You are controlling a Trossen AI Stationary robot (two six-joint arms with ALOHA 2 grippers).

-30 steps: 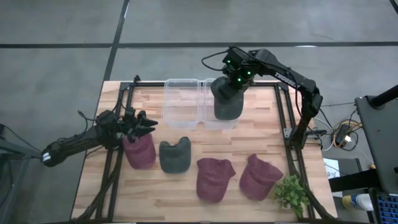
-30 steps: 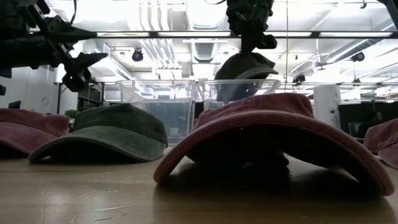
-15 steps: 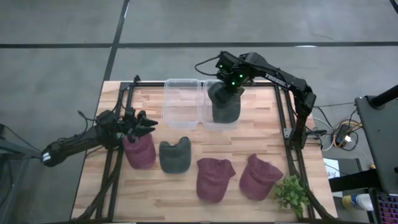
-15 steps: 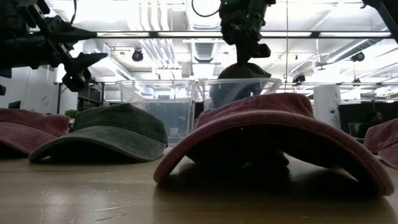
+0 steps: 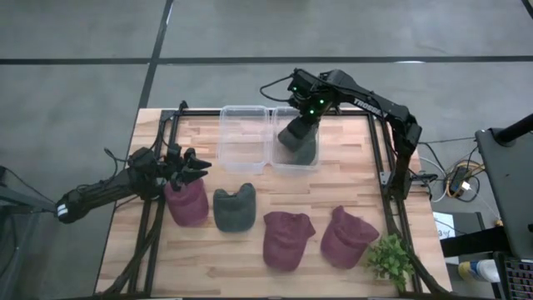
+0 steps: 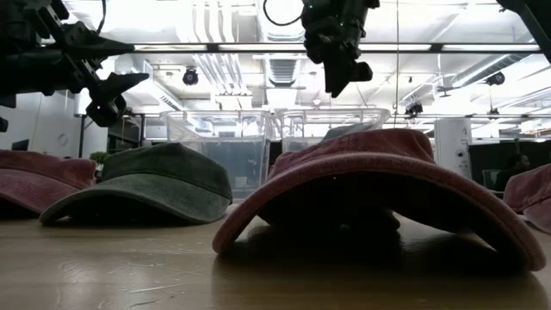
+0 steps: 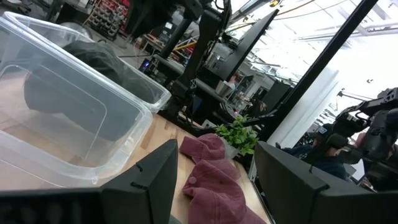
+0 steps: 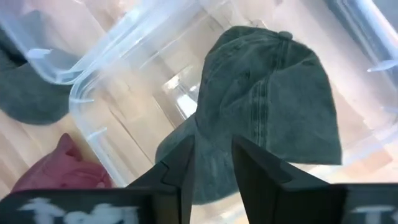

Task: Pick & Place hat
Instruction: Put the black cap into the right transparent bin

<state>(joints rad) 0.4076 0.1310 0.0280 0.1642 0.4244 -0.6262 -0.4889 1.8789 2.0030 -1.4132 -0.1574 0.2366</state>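
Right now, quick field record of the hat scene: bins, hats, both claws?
right bin: clear bin holds dark green hat
left bin: clear bin, no hat in it
hats on table: three maroon, one dark green
right claw: above the right bin, fingers parted, hat released
left claw: open, hovering over leftmost maroon hat
plant: right front corner

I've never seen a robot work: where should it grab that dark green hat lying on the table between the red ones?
Probably the green hat by its domed crown, coming straight down from above: it lies crown-up on the table, and the soft cloth should pinch easily between two fingers.
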